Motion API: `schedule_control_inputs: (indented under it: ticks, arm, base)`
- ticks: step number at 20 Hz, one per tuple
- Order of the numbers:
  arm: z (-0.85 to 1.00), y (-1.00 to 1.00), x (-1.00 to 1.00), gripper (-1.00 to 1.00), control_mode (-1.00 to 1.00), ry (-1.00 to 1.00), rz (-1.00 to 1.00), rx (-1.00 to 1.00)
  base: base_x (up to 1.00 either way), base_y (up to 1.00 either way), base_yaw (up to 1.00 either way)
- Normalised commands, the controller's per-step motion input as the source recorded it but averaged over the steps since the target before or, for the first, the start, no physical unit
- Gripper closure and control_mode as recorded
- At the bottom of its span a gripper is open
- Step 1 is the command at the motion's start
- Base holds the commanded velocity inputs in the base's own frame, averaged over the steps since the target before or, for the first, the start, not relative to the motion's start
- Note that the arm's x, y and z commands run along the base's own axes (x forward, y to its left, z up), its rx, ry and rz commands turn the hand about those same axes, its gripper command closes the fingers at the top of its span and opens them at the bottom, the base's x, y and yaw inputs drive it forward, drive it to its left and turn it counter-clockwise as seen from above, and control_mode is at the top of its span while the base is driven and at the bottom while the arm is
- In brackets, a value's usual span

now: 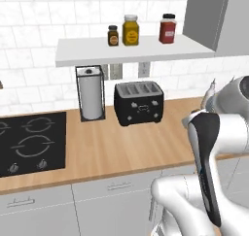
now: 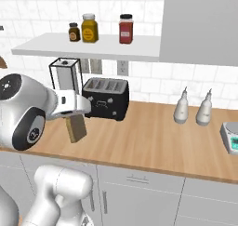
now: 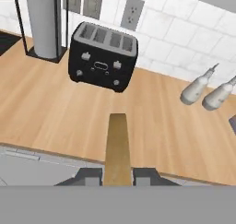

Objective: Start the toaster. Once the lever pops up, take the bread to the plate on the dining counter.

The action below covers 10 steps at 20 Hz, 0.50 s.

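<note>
The black toaster [image 1: 138, 103] [image 2: 106, 98] [image 3: 103, 57] stands at the back of the wood-topped wall counter, its slots showing nothing. My gripper [image 2: 74, 119] [image 3: 117, 176] hovers above the counter's front edge, in front of the toaster, and is shut on the bread [image 2: 76, 128] [image 3: 117, 147]. The bread is a tan-brown slice held on edge between the two fingertips and pointing toward the toaster. The plate and the dining counter are out of view.
A paper towel holder [image 1: 90, 92] [image 2: 65, 76] stands just left of the toaster, with a black hob [image 1: 31, 143] further left. Two white bottles [image 2: 181, 108] [image 2: 203, 109] and a small scale [image 2: 231, 137] sit to the right. A shelf [image 1: 131, 50] with jars hangs above.
</note>
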Motion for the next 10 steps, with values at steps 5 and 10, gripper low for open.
schedule_control_inputs:
  ticks: [5, 10]
  arm:
    - [0.00, 0.00, 0.00, 1.00, 1.00, 0.00, 0.00, 0.00]
    - [0.00, 0.00, 0.00, 1.00, 1.00, 0.00, 0.00, 0.00]
  base:
    - [-0.95, -0.32, -0.45]
    - [-0.45, -0.08, -0.76]
